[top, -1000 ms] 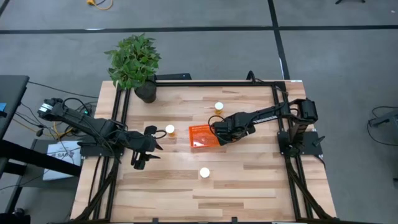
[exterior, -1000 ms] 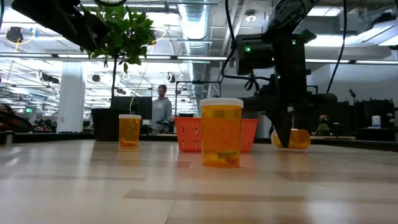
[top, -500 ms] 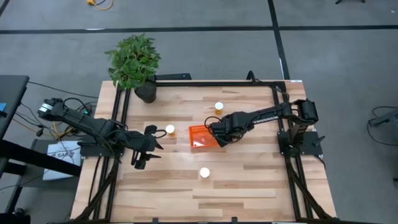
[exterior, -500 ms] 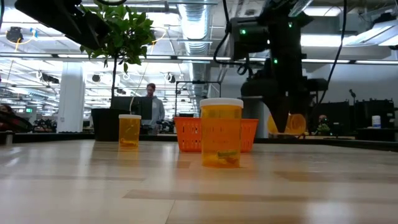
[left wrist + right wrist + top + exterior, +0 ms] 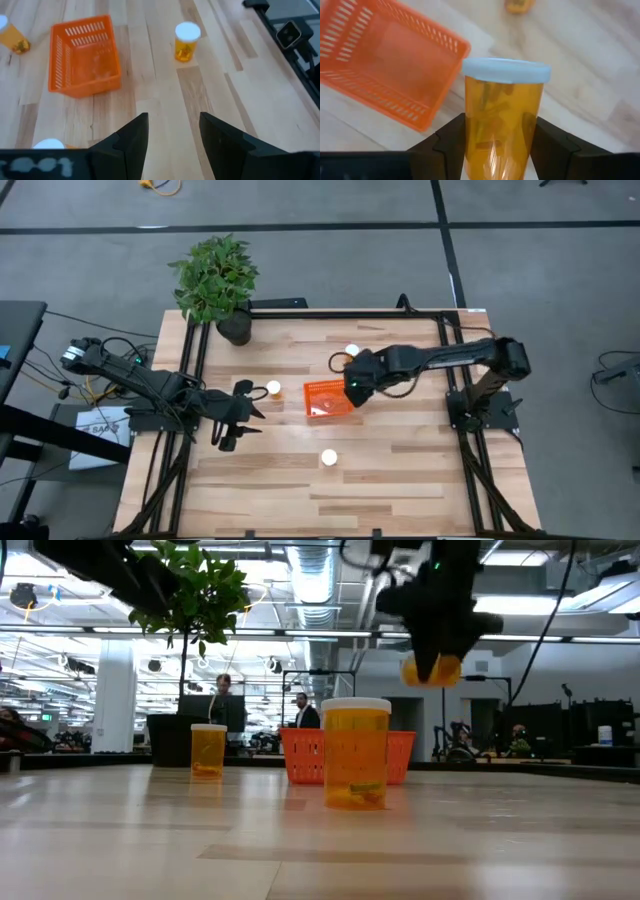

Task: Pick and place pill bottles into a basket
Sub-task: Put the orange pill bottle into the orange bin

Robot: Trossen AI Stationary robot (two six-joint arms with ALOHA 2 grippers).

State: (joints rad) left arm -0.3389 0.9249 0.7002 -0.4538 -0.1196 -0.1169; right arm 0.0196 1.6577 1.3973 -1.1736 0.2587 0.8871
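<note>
orange and white-capped, one pill bottle (image 5: 502,120) is now up in the air, clamped between the fingers of the right end effector (image 5: 352,385). a second ago it hung low by the desk (image 5: 400,470) beside the basket; in the low view it has since risen well above the basket's rim and edged in toward it. that reads as the carry step nearly done: the bottle sits near the basket's (image 5: 327,398) far edge, so what looks left is centring over the opening and letting go.

count of bottles: four. one held, three standing on the desk — one (image 5: 272,389) just left of the basket near the left end effector (image 5: 232,427), one (image 5: 351,352) behind the basket toward the plant side, one (image 5: 328,457) in front, closest to the low camera. the wrist views show the basket's inside bare, so none placed yet.

one basket, upright, mid-desk. one potted plant (image 5: 216,280) at the back left corner. two arms; the left one waits with its fingers part open, holding nothing. two people (image 5: 300,715) show far behind in the room.
</note>
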